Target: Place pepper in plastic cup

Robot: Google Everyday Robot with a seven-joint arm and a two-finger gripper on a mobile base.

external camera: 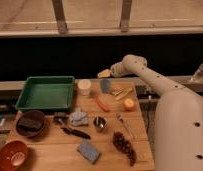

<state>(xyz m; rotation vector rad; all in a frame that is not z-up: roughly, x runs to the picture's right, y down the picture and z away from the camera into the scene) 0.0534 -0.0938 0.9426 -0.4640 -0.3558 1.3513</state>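
At table's 12 o'clock edge: gripper [106, 73], tan tip of the white arm [155, 82], sits just above and behind the plastic cup; holding nothing, whether open or closed cannot tell.
Plastic cup [105, 85]: grey-blue, upright, at 3 o'clock of the cream cup [84, 87], apart from it.
Pepper [102, 104]: orange-red, flat on the wooden table [50, 145], at 6 o'clock of the plastic cup, near but not touching; lies along the 10-to-4 o'clock line.
Writing/labels: none can be read on cups, tray or arm.
Green tray [45, 92]: table's 10 o'clock corner.
Yellow sticks [122, 93]: at 4 o'clock of the plastic cup.
Orange fruit [128, 104]: at 3 o'clock of the pepper.
Metal cup [99, 122]: at 6 o'clock of the pepper.
Dark cluster [124, 145]: table's 5 o'clock, maybe grapes, hard to tell.
Blue sponge [89, 151]: table's 6 o'clock.
Dark bowl [30, 123]: table's 8 o'clock, contents unclear.
Red-brown bowl [12, 155]: cut off by the lower left corner.
Robot body [182, 135]: cut off at right and bottom edges.
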